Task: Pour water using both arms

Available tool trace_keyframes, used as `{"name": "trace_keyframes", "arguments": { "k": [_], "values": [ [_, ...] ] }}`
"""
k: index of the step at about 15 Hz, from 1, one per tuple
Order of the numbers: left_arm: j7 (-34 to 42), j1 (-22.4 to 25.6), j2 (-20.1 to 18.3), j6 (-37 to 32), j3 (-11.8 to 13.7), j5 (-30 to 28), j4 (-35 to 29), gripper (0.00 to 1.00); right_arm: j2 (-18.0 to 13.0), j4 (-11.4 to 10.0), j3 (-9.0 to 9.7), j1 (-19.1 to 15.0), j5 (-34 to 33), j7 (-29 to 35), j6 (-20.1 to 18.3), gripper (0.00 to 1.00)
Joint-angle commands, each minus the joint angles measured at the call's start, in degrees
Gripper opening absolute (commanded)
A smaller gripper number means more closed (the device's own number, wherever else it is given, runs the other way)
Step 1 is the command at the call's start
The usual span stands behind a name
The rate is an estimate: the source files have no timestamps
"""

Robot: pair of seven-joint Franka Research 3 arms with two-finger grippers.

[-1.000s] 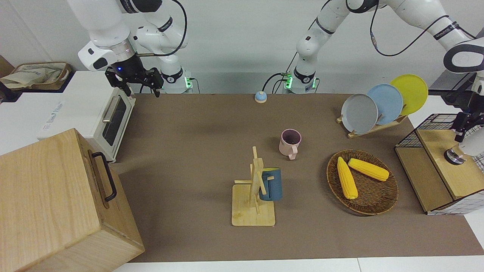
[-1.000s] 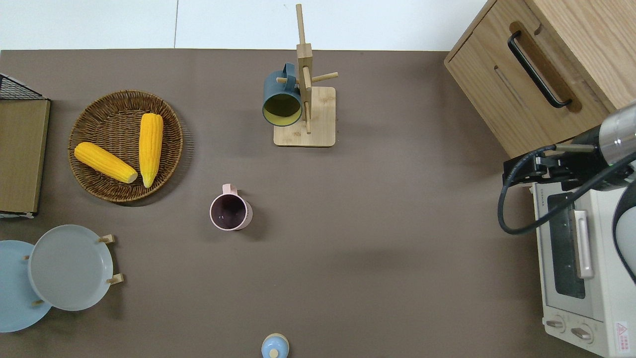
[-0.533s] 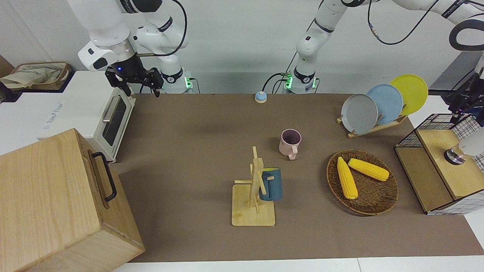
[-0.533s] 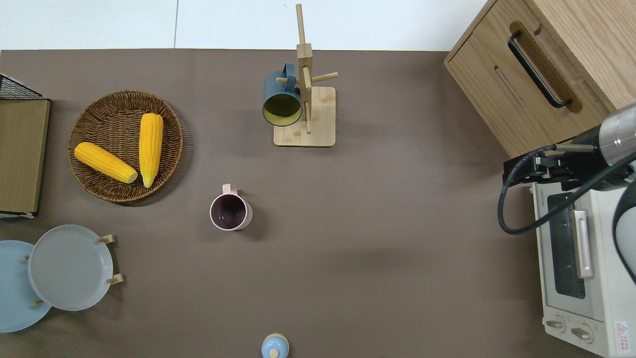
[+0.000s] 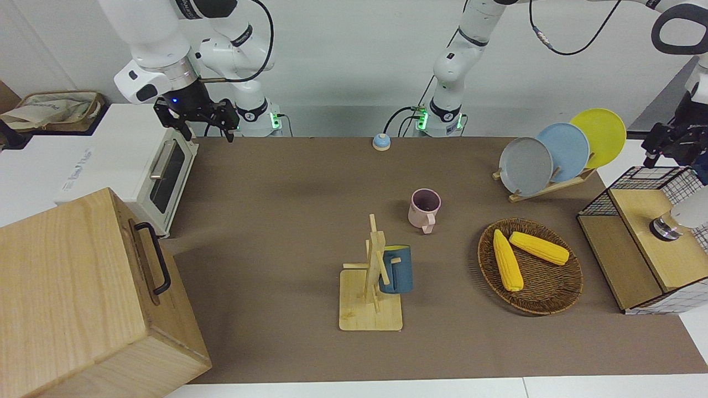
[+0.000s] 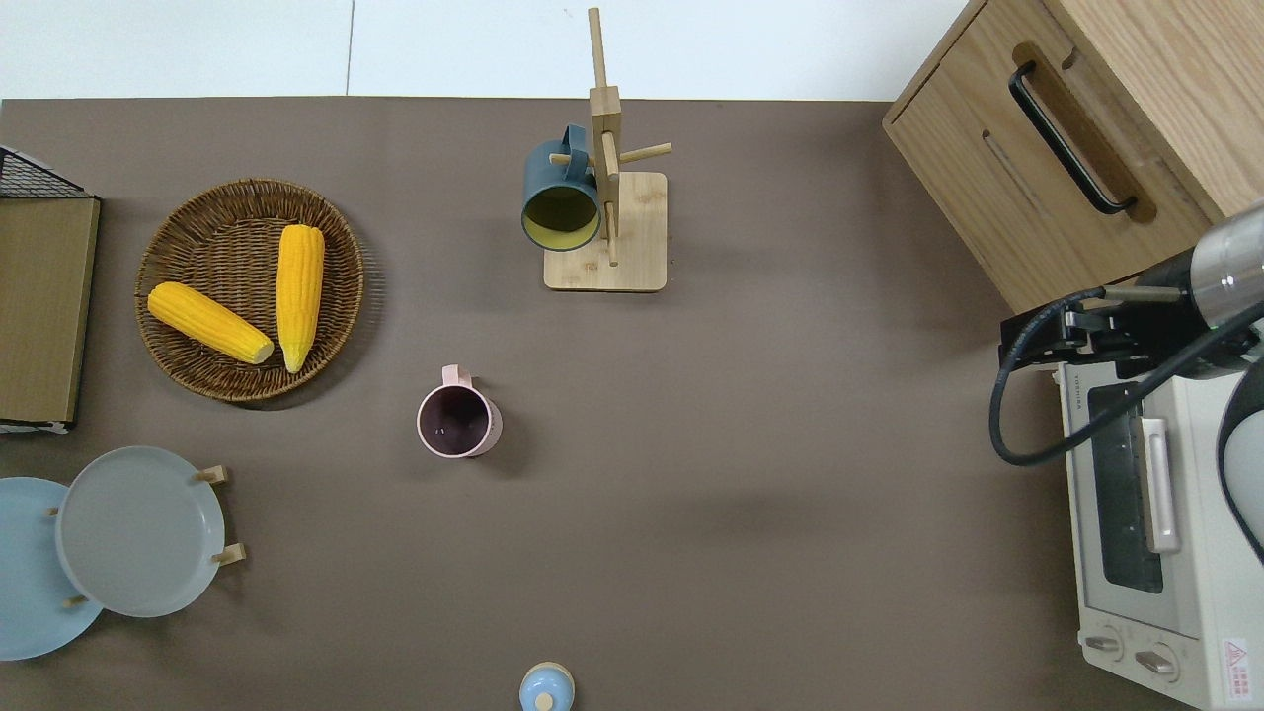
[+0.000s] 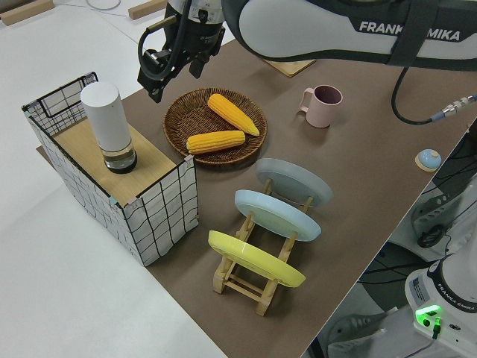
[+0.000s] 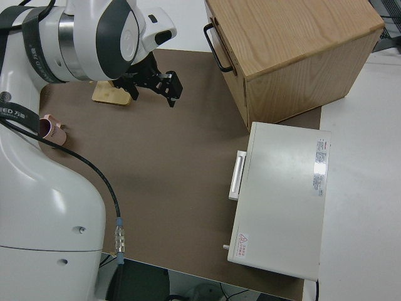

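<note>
front view: brown surface. pink mug upright near the middle. blue mug hangs on a wooden mug tree, farther from the robots. wicker basket with two corn cobs toward the left arm's end, plate rack nearer the robots. right end effector fingers apart, empty, by the white oven. left end effector up above the wire crate; cannot tell its opening here.

overhead view: right end effector over the surface edge between oven and wooden cabinet. pink mug stands clear of everything.

left side view: left end effector in the air, holding nothing; fingers look wide apart. white cylinder stands on the crate's wooden shelf.

right side view: right end effector fingers spread, nothing between.
</note>
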Motion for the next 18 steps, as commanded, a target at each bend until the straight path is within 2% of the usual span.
{"name": "trace_keyframes", "arguments": {
  "k": [1,3,5,6,8,11,13,15,18],
  "values": [
    [-5.15,-0.21,-0.34,-2.93,-4.56,6.11,0.03,1.0,-0.59,-0.31,0.45,-0.9,1.16,-1.08,0.44,0.992],
    [-6.13,-0.03,-0.43,-6.96,-6.58,6.74,0.11,1.0,-0.59,-0.31,0.45,-0.9,1.08,-1.08,0.44,0.992],
    [-6.04,-1.25,-0.34,-8.91,-6.59,6.56,0.11,1.0,-0.59,-0.31,0.45,-0.9,1.08,-1.08,0.44,0.99],
    [-6.13,-3.7,-0.43,-9.35,-5.81,6.56,0.11,1.0,-0.59,-0.31,0.45,-0.9,1.16,-1.08,0.44,0.992],
    [-6.22,-7.92,-0.43,-11.28,-2.56,5.78,0.11,1.0,-0.59,-0.31,0.45,-0.9,1.16,-1.08,0.44,0.99],
    [-7.35,-17.48,-0.78,-11.82,4.9,5.34,0.2,1.0,-0.59,-0.31,0.45,-0.9,1.16,-1.08,0.44,0.992],
    [-11.3,-24.26,-2.18,-12.87,10.7,2.19,0.2,1.0,-0.59,-0.31,0.45,-0.9,1.08,-1.08,0.44,0.992],
    [-12.11,-30.41,-3.5,-14.1,16.85,-0.98,0.2,1.0,-0.59,-0.31,0.45,-0.9,1.16,-1.08,0.44,0.992],
    [-12.02,-42.09,-5.61,-16.12,27.74,-3.1,-0.15,1.0,-0.59,-0.31,0.45,-0.9,1.16,-1.08,0.44,0.992]
  ]
}}
